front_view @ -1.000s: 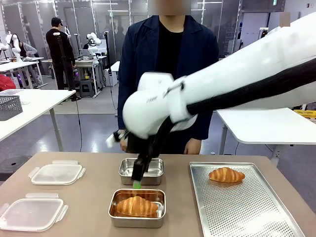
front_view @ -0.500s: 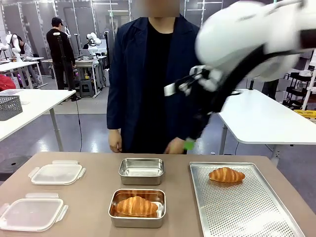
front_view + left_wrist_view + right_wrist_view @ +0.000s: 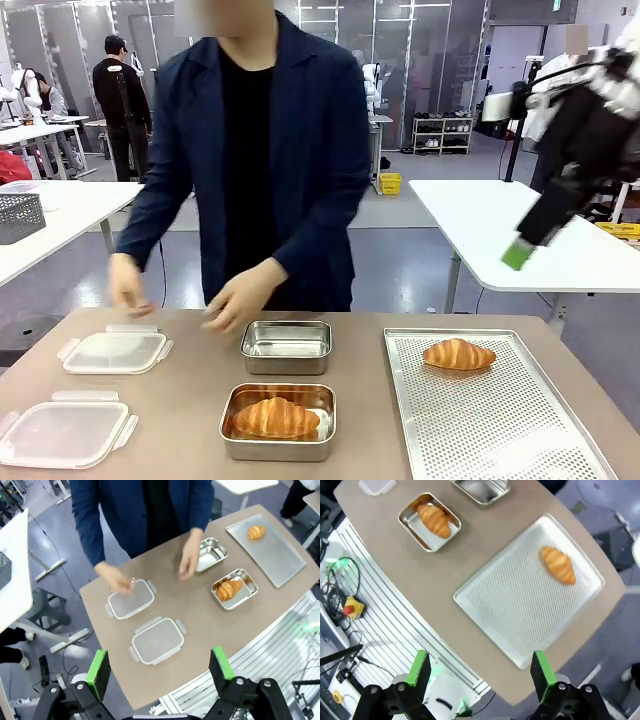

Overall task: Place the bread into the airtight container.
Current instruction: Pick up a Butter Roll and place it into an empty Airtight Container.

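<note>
Bread (image 3: 458,354) lies on the tray (image 3: 500,430) by the right edge of the counter (image 3: 180,410); left hand (image 3: 159,667) and right hand (image 3: 480,670) hang open, empty, high above. Carrying it to the empty container (image 3: 286,347) risks striking the person's hand (image 3: 235,300) beside it.

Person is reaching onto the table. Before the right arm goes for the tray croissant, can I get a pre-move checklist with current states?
1. right gripper open and empty: ok.
2. loose croissant alone on tray, nothing over it: ok.
3. far container empty: ok.
4. person's hand clear of far container: not ok, it is close by the left far corner.
5. left gripper out of the way: ok, open, high above the table.
6. near container filled: ok, second croissant lies inside.
</note>
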`<state>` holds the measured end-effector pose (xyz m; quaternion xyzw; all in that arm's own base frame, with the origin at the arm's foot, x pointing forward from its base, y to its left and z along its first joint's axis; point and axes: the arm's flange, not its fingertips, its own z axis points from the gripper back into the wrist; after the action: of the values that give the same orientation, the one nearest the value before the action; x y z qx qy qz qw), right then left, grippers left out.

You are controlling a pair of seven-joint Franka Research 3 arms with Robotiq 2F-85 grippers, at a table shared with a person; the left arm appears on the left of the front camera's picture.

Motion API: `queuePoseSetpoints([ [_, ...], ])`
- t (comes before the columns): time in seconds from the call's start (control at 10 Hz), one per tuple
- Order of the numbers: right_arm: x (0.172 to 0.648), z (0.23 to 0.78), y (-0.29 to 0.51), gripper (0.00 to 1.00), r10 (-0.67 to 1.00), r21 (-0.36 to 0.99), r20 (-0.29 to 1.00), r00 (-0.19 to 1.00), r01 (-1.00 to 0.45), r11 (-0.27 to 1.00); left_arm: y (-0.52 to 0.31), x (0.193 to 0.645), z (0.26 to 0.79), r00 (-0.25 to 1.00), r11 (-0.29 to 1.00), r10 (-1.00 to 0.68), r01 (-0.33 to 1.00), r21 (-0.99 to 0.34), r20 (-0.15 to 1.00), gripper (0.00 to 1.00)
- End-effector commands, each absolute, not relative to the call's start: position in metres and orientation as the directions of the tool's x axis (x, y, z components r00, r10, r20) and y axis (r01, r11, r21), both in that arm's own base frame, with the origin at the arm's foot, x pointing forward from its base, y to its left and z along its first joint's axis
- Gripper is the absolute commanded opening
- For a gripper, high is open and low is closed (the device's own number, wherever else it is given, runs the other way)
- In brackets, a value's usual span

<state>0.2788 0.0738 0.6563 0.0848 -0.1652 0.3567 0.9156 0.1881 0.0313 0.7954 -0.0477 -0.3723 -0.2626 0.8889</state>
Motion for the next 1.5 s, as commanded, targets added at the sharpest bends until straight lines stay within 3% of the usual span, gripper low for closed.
queuePoseSetpoints([
  [0.0, 0.256, 0.684, 0.058, 1.00, 0.550, 0.030, 0.330, 0.767, -0.591, 0.806, 0.032, 0.188, 0.798, 0.582, 0.856, -0.432, 0.504, 0.112, 0.689, 1.00],
  [0.3, 0.214, 0.742, 0.009, 1.00, 0.438, -0.018, 0.378, 0.816, -0.466, 0.884, 0.032, 0.188, 0.798, 0.582, 0.856, -0.432, 0.504, 0.112, 0.689, 1.00],
  [0.7, 0.217, 0.733, -0.011, 1.00, 0.424, 0.036, 0.400, 0.812, -0.476, 0.878, 0.032, 0.188, 0.798, 0.582, 0.856, -0.432, 0.504, 0.112, 0.689, 1.00],
  [1.0, 0.291, 0.636, 0.009, 1.00, 0.742, -0.260, 0.279, 0.610, -0.696, 0.670, 0.032, 0.188, 0.798, 0.582, 0.856, -0.432, 0.504, 0.112, 0.689, 1.00],
  [1.3, 0.339, 0.554, 0.012, 1.00, 0.772, -0.297, 0.209, 0.600, -0.713, 0.635, 0.032, 0.188, 0.798, 0.582, 0.856, -0.432, 0.504, 0.112, 0.689, 1.00],
  [1.4, 0.352, 0.534, 0.013, 1.00, 0.770, -0.252, 0.255, 0.584, -0.729, 0.636, 0.032, 0.188, 0.798, 0.582, 0.856, -0.432, 0.504, 0.112, 0.689, 1.00],
])
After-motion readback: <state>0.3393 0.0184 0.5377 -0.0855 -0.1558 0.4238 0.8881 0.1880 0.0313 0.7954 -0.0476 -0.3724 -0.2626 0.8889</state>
